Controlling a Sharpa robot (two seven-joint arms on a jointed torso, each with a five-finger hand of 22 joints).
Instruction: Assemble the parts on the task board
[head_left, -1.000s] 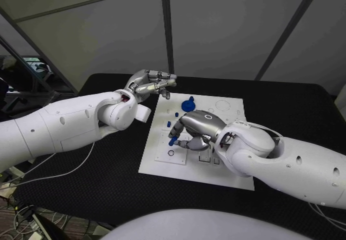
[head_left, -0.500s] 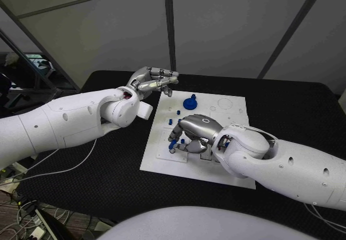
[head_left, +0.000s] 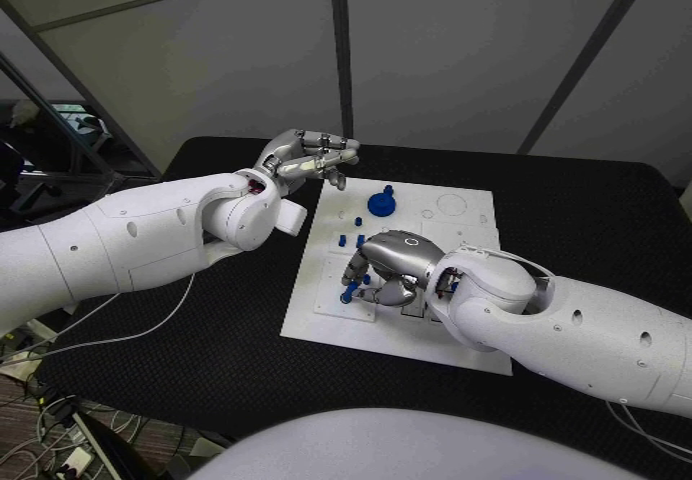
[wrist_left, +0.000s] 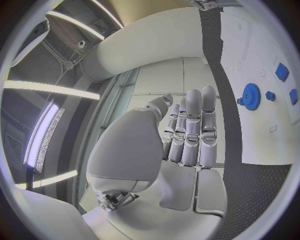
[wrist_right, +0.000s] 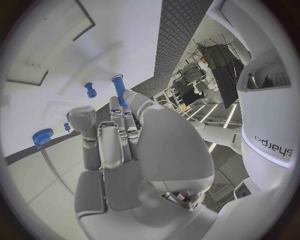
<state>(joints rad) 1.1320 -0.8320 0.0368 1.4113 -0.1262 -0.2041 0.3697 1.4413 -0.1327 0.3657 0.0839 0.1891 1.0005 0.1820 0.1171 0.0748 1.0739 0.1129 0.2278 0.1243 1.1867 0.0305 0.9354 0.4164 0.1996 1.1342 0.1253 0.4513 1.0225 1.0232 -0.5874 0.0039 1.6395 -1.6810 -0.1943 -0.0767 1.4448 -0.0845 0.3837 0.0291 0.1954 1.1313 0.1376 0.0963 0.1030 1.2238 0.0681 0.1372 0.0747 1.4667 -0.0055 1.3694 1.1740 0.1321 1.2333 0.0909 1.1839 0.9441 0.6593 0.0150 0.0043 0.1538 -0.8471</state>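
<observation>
Broadly, you have the black table (head_left: 188, 340) carrying the white task board (head_left: 433, 340), which lies lengthwise from 12 to 6 o'clock in the head view. Your two white arms reach in over it, the left from 9 o'clock and the right from 4 o'clock.

Your right hand (head_left: 387, 262) sits over the middle of the board with its fingers curled downward. It pinches a slim blue peg (head_left: 348, 293) at the board's 8 o'clock side; in the right wrist view the same peg (wrist_right: 118, 89) stands out past the fingertips, its far end over the white surface. Whether its tip touches the board, you cannot tell.

Your left hand (head_left: 307, 155) hangs beyond the board's 11 o'clock corner, above the table and apart from every part. Its fingers lie side by side and curled in, with nothing in them; the left wrist view shows them (wrist_left: 190, 130) pressed together in a row.

On the board, a blue gear (head_left: 379, 206) stands near the 12 o'clock end, and it shows again in the left wrist view (wrist_left: 252, 96). Two small blue pieces (head_left: 351, 240) sit just toward 6 o'clock from it, partly screened by your right hand. Faint outlined circles (head_left: 450, 208) mark the board at 1 o'clock.

The board's recesses under your right hand are hidden, so what lies there cannot be made out. One word reads clearly: "sharpa" (wrist_right: 269, 142), printed on the white arm shell in the right wrist view.
</observation>
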